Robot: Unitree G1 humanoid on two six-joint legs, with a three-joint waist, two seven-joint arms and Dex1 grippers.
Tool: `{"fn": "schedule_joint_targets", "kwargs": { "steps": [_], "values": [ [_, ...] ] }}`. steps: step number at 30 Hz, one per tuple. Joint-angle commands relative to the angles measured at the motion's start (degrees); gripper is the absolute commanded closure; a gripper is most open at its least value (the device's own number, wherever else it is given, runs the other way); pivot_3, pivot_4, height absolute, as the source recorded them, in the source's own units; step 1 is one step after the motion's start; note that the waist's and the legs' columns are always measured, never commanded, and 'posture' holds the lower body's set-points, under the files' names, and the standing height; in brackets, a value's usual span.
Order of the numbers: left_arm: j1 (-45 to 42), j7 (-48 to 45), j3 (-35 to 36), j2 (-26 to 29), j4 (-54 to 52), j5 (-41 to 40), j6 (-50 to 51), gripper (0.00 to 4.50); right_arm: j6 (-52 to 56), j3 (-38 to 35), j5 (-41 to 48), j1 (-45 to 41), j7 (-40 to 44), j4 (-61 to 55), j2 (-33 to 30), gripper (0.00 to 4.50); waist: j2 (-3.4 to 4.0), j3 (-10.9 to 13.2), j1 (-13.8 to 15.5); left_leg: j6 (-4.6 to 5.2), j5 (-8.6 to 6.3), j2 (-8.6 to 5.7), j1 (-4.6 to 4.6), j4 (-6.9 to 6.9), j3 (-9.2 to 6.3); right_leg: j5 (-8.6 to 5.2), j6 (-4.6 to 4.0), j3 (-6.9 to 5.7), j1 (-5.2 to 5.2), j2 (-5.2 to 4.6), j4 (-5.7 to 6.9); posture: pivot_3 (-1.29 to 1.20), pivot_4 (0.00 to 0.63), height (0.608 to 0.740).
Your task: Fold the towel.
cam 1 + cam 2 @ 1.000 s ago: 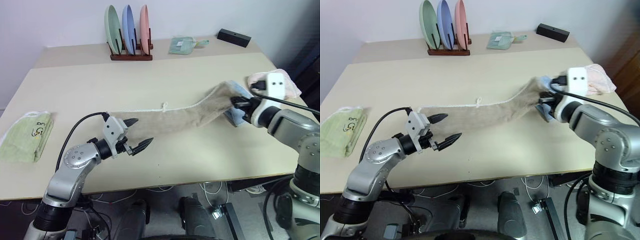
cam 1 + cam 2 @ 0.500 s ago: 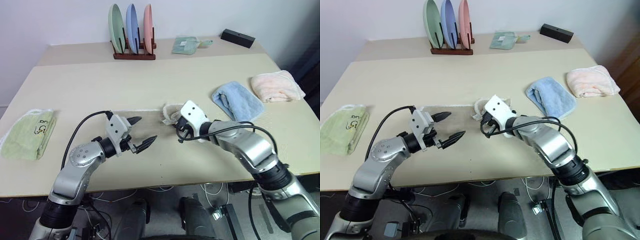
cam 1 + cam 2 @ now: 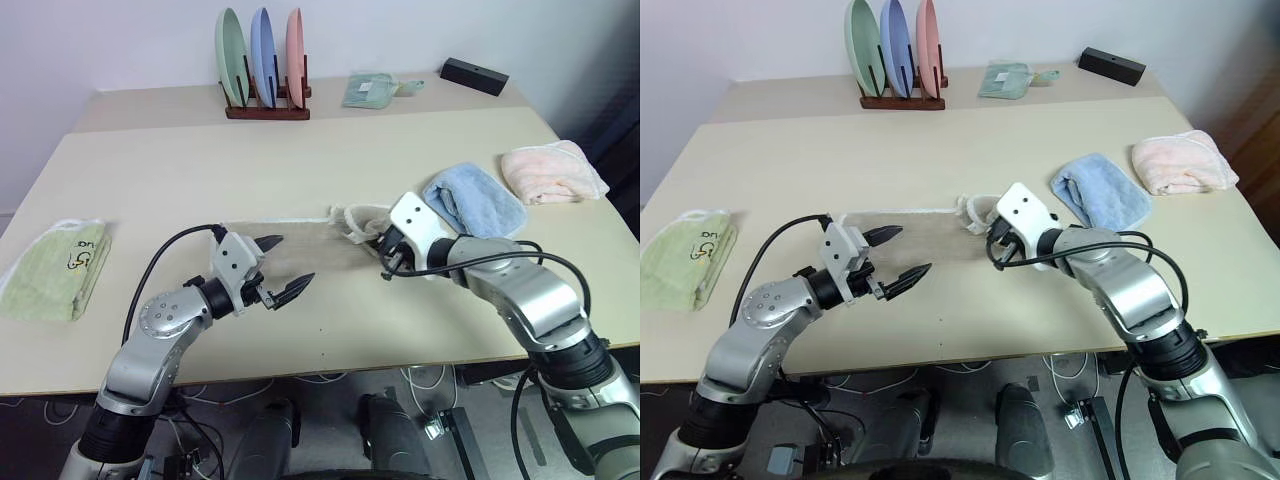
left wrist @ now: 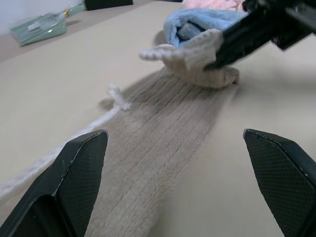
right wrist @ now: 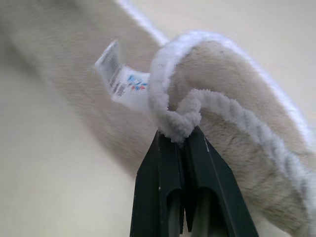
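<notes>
The beige towel [image 3: 300, 248] lies as a long strip across the middle of the table [image 3: 300, 160], white stitched edging along its far side. Its right end is bunched up and lifted over the strip. My right gripper [image 3: 383, 242] is shut on that end's white edging [image 5: 180, 118], beside a small printed label [image 5: 118, 74]. My left gripper [image 3: 293, 260] hovers open at the strip's near edge towards its left end, holding nothing. In the left wrist view its fingers [image 4: 74, 182] frame the ribbed towel [image 4: 148, 163] and the small white loop [image 4: 117, 94].
A light-blue folded towel [image 3: 475, 200] and a pale-pink one [image 3: 553, 170] lie to the right of my right gripper. A green folded towel [image 3: 50, 270] sits at the left edge. A plate rack [image 3: 262, 60], a green packet [image 3: 370, 90] and a black box [image 3: 472, 75] stand at the back.
My right gripper has carried the towel's right end from over the blue towel leftwards to the middle of the table, then back a little rightwards and down. The left gripper has stayed put.
</notes>
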Motion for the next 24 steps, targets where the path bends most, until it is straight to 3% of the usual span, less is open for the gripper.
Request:
{"fn": "schedule_joint_targets", "kwargs": {
  "steps": [1, 8, 15, 22, 24],
  "values": [
    [-0.76, -0.42, 0.09, -0.09, -0.69, -0.13, -0.68, 0.0, 5.54, -11.23, 3.4, 0.03, -1.75, -2.35, -0.23, 4.48, 0.0, 0.0, 0.05, 0.0, 0.0, 0.0, -0.01, 0.0, 0.0, 0.0, 0.0, 0.0, 0.0, 0.0, -0.01, 0.0, 0.15, 0.74],
    [-0.84, -0.71, -0.52, -0.78, -0.21, 0.22, -1.05, 0.0, 22.0, -32.25, 8.5, 5.03, -9.28, -1.68, 8.45, 4.48, -0.01, -0.02, 0.17, 0.01, 0.0, 0.0, -0.01, -0.01, 0.0, 0.01, -0.01, 0.0, 0.06, -0.01, -0.07, 0.0, 0.15, 0.74],
    [-1.28, -1.19, -0.94, -1.18, 0.25, 0.26, -1.04, 0.0, 35.41, -46.79, 5.85, 4.72, -16.99, -1.94, 17.37, 4.48, 0.03, -0.03, -0.01, 0.01, 0.0, 0.0, 0.02, -0.02, 0.01, 0.01, -0.01, 0.0, 0.06, 0.02, -0.06, 0.0, 0.15, 0.74],
    [-1.64, -1.38, -1.56, -1.6, 0.9, 0.44, -1.25, 0.0, 35.95, -48.92, 3.67, 5.03, -19.8, -4.49, 22.24, 4.48, 0.05, -0.04, -0.04, 0.01, 0.0, -0.01, 0.02, -0.02, 0.03, 0.02, -0.01, 0.0, 0.06, 0.01, -0.06, 0.0, 0.15, 0.74],
    [-1.74, -1.33, -1.79, -1.81, 0.99, 0.58, -1.24, 0.0, 36.44, -49.8, 4.34, 4.93, -19.09, -5.82, 23.78, 3.95, 0.05, -0.04, -0.09, 0.01, 0.0, -0.01, 0.02, -0.02, 0.03, 0.02, -0.01, 0.0, 0.06, 0.01, -0.06, 0.0, 0.15, 0.74]
  ]
}}
